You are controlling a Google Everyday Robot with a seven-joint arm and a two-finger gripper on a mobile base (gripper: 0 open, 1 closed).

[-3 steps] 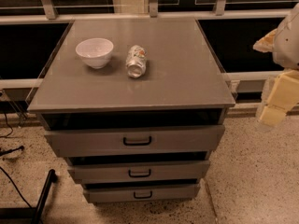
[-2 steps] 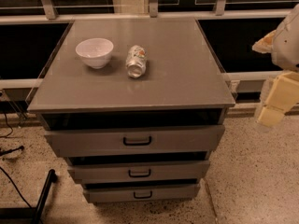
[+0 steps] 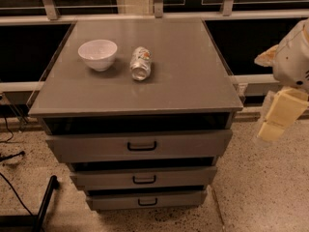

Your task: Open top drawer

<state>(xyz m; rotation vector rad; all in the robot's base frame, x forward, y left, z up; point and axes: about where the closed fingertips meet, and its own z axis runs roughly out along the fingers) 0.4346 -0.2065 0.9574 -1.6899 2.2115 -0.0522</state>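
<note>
The top drawer (image 3: 140,146) is the widest grey metal front under the cabinet top, with a small black bar handle (image 3: 142,146) at its centre. A dark gap shows above its front. Two narrower grey drawers (image 3: 142,178) sit below it. My gripper (image 3: 279,114) hangs at the right edge of the camera view, to the right of the cabinet and well clear of the handle. Its cream-coloured fingers (image 3: 285,108) point down towards the floor.
A white bowl (image 3: 97,54) and a tipped drink can (image 3: 141,63) lie on the cabinet's grey top (image 3: 183,76). A black stand leg (image 3: 44,202) and cables lie on the speckled floor at the left. A railing and dark windows run behind.
</note>
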